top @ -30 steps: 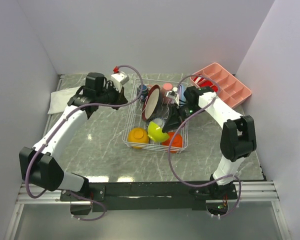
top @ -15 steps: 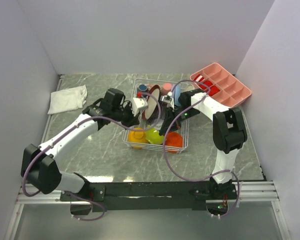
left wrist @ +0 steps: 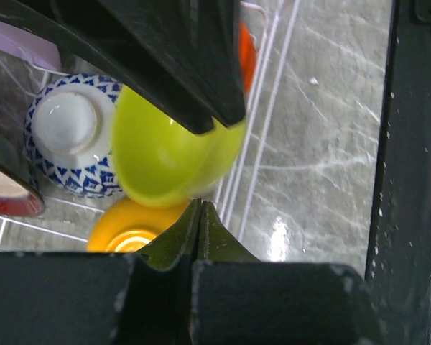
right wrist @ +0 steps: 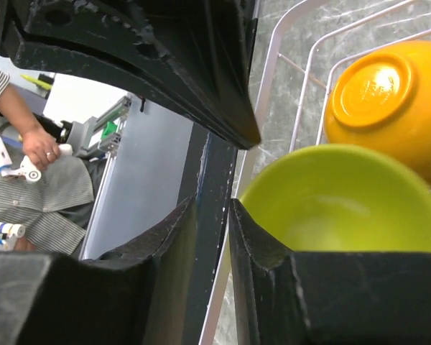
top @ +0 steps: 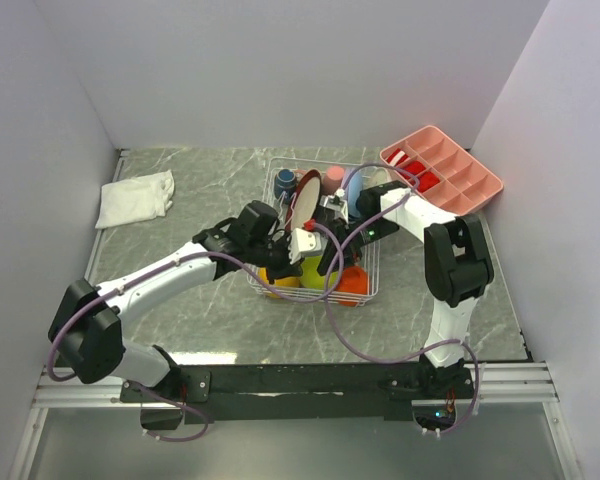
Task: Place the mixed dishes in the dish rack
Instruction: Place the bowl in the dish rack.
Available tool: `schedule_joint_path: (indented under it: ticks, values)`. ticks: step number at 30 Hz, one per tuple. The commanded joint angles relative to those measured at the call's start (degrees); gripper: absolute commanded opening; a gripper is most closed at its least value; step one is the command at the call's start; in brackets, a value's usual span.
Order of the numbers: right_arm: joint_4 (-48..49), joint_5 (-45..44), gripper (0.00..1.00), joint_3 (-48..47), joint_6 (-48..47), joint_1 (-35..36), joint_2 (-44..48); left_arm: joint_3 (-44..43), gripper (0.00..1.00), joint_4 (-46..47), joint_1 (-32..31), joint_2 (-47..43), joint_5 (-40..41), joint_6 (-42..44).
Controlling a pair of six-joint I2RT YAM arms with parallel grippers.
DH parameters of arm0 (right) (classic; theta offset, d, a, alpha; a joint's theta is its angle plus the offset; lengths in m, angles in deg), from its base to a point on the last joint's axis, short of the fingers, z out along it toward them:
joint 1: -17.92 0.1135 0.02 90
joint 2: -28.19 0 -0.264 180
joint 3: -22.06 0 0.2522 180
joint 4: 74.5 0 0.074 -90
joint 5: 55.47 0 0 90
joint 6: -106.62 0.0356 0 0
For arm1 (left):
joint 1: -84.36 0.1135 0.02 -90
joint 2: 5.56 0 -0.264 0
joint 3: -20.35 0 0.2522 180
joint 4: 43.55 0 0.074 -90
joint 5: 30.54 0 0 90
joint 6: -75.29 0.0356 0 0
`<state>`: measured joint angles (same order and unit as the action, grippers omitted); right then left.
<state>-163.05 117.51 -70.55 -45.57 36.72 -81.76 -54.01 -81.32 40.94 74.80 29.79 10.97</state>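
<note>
Looking down on the dish rack, set mid-desk toward the far edge, with many dishes already inside. Finds the lime bowl tipped on its side by the rack's near wall, between the orange-yellow bowl and the red-orange bowl. Behind them, a dark-red-rimmed plate standing on edge and a blue-patterned bowl turned upside down.

Has the left claw pinched fully together on nothing, tips right at the lime bowl's outer wall. Has the right claw parted by a narrow gap, nothing between the fingers, just beside the same bowl's rim.

Probably light and stiff, with a glossy skin: likely slippery and apt to rock on the wires. Best taken by the rim, one finger inside and one outside, and moved gently to spare the standing plate.

Contact between either claw and the bowl: impossible to judge. From overhead, much of the orange-yellow bowl and the rack's middle lost under both arms; far end of the rack too small to sort out.
</note>
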Motion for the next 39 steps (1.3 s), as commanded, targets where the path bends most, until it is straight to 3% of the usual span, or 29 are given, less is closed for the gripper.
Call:
schedule_joint_path:
  ticks: [1,4,6,11,13,14,15,17,18,21,25,30,33,34,37,39]
  values:
    - [-7.9,8.4,0.33,2.3,-3.4,-2.1,-0.6,0.0,0.01,7.5,-0.6,1.4,-0.2,-2.8]
    - [-7.9,7.5,0.34,1.4,-4.4,-2.2,-1.3,-0.4,0.01,9.2,-1.2,3.2,-0.4,-3.7]
    - [-7.9,8.0,0.39,1.0,-4.3,-2.1,-0.4,-1.5,0.01,8.8,-1.3,4.5,-0.7,-3.4]
    - [-8.0,6.4,0.41,1.5,-7.1,-1.6,4.3,-3.5,0.01,3.1,-1.3,3.4,3.4,-1.4]
    - [-7.9,5.6,0.42,2.5,-7.6,-1.6,6.7,-3.6,0.18,1.0,-1.3,1.5,5.4,0.9]
    - [-8.0,5.3,0.44,2.7,-7.7,-1.6,7.5,-3.5,0.33,0.3,-1.1,0.3,6.5,1.4]
    - [-7.9,4.7,0.45,3.4,-8.0,-1.6,9.6,-3.0,0.57,0.1,-1.1,-0.4,7.2,1.3]
    - [-7.9,3.1,0.46,4.1,-9.4,-1.4,11.9,-2.9,0.68,-0.3,-1.1,-1.5,6.6,0.7]
    - [-7.9,2.6,0.47,4.4,-9.9,-1.4,13.7,-3.1,0.78,-0.4,-1.3,-1.7,6.6,0.0]
    - [-7.8,1.7,0.5,3.4,-9.6,-1.5,13.9,-4.2,0.85,-1.0,-1.2,-1.8,5.9,-1.7]
    - [-8.0,1.6,0.51,1.4,-10.6,-1.3,12.3,-5.8,0.85,-1.2,-1.2,-1.1,7.5,-2.1]
    - [-6.2,-4.3,0.51,-0.3,-9.5,-0.3,18.9,-7.2,0.85,0.6,-1.3,-0.5,5.2,-4.1]
    - [4.6,-12.2,0.52,3.8,1.5,-0.6,27.8,-9.5,0.87,0.0,-2.4,2.9,5.2,-7.2]
    - [15.8,-14.8,0.53,6.2,10.7,-0.9,31.2,-9.8,0.87,0.5,-3.0,3.8,6.3,-8.0]
    - [38.4,-28.5,0.6,18.2,25.5,-1.4,46.1,-9.5,0.87,4.8,-5.9,5.9,11.3,-11.2]
    - [47.8,-40.5,0.66,25.6,33.0,-1.6,55.5,-11.7,0.85,4.9,-7.1,7.4,13.0,-15.2]
